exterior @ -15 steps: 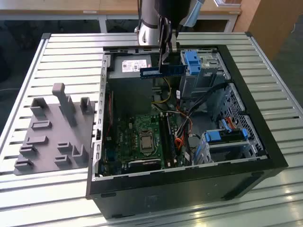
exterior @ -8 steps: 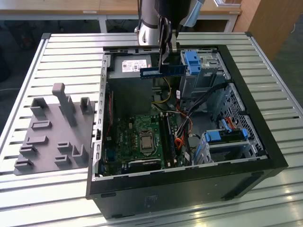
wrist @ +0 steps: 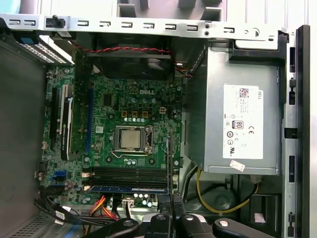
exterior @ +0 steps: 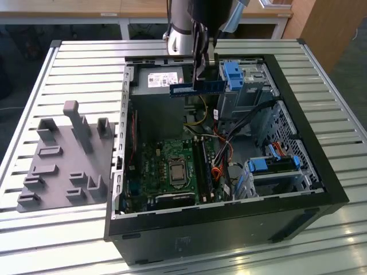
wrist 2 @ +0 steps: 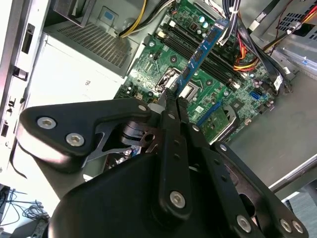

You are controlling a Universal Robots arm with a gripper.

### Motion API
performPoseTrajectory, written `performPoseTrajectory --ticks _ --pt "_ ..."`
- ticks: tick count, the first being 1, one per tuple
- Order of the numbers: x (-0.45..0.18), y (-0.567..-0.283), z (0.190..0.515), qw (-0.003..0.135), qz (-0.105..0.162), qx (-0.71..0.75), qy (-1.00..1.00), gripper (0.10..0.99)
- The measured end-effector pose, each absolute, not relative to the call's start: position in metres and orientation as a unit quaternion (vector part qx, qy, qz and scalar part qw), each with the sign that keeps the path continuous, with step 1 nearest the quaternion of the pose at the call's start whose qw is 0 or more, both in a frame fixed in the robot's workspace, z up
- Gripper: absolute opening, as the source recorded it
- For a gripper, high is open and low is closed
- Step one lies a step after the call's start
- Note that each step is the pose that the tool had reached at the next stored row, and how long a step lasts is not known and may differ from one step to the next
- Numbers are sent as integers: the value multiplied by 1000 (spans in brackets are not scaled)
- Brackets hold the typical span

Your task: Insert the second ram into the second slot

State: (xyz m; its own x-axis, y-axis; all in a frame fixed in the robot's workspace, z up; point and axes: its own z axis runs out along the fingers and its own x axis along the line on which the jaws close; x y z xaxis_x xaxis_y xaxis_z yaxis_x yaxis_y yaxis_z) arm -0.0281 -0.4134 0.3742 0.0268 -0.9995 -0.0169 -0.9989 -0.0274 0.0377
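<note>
The gripper (wrist 2: 172, 101) pinches the second ram (wrist 2: 200, 54) by its long upper edge, so the stick hangs level directly beneath it, free edge facing the memory slots (wrist: 129, 173) well below.

The jaws hide part of the second ram (wrist 2: 200, 54); arm (exterior: 181, 28) cropped.

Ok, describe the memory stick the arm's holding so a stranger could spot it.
Find the open black computer case on the slatted table. Over its far end the gripper holds the second ram level in the air. Unlike the chunky blue clips nearby, it is a thin blue circuit-board stick.
</note>
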Motion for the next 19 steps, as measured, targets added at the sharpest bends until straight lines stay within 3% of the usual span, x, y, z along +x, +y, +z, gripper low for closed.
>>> performPoseTrajectory --ticks 19 --pt "-28 -420 374 8 -19 716 -697 129"
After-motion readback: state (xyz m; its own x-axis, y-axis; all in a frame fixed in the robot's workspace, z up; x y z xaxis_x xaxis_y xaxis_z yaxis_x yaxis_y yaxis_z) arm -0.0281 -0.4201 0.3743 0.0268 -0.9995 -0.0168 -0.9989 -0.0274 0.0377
